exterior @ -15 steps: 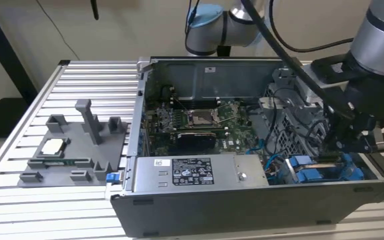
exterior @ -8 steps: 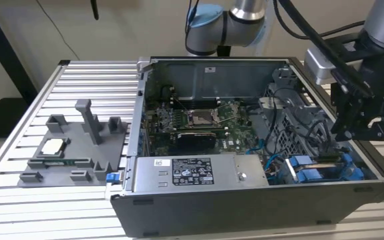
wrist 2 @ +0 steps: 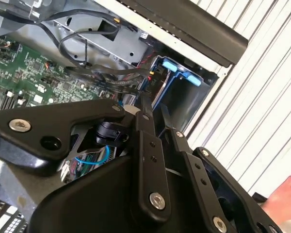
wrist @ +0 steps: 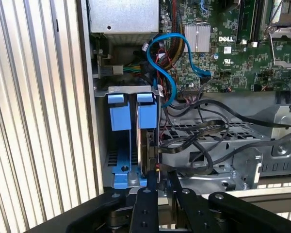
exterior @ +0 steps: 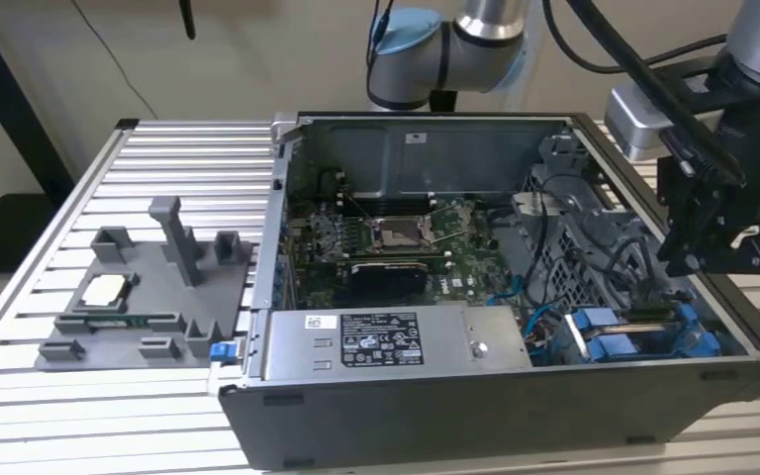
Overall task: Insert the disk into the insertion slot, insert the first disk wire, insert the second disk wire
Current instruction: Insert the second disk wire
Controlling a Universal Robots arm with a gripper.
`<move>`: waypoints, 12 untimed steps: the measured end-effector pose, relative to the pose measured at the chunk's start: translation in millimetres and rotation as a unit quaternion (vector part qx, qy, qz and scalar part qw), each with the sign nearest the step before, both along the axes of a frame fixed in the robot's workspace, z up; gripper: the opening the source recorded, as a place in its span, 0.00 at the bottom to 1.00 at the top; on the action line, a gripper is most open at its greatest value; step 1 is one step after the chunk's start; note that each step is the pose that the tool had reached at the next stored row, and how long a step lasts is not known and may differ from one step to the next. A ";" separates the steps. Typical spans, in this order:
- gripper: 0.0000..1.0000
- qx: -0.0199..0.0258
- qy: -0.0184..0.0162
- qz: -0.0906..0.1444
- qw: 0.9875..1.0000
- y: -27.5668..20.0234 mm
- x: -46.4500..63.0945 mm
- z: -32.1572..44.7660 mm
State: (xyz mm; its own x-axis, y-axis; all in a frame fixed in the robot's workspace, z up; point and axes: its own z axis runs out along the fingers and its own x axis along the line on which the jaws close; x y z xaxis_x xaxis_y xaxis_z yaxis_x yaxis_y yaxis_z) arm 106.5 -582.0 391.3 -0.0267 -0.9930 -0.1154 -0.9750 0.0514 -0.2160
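Observation:
The disk [wrist: 148, 150] stands edge-on inside the insertion slot [wrist: 120, 114], between its bright blue rails at the corner of the open computer case [exterior: 353, 416]. Black wires [wrist: 199, 131] run across the grey perforated cage to the disk's edge. My gripper [wrist: 162, 175] hangs just over the disk's near end, where those wires meet it. It is slightly open, with the fingers [wrist: 146, 204] close together, and shadow hides what lies between them. In the exterior view the gripper [exterior: 711, 259] is above the blue bay [exterior: 617, 336]. The second wrist view has the gripper [wrist 2: 153, 109] in front of the slot [wrist 2: 179, 65].
A grey labelled power-supply box [exterior: 380, 336] lies beside the bay. A blue cable [wrist: 167, 63] loops over the green motherboard [exterior: 394, 233]. A grey fixture [exterior: 142, 287] with small parts sits on the slatted table at the exterior view's left. A person's hand [wrist 2: 283, 196] rests outside the case.

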 end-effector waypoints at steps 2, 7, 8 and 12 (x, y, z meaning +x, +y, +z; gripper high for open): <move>0.23 0.000 0.005 0.000 1.000 0.0 0.7 0.4; 0.23 0.000 0.026 0.000 1.000 0.0 4.4 4.1; 0.23 0.000 0.028 0.000 1.000 0.0 4.6 6.3; 0.23 0.000 0.033 0.000 0.999 -0.1 4.7 16.4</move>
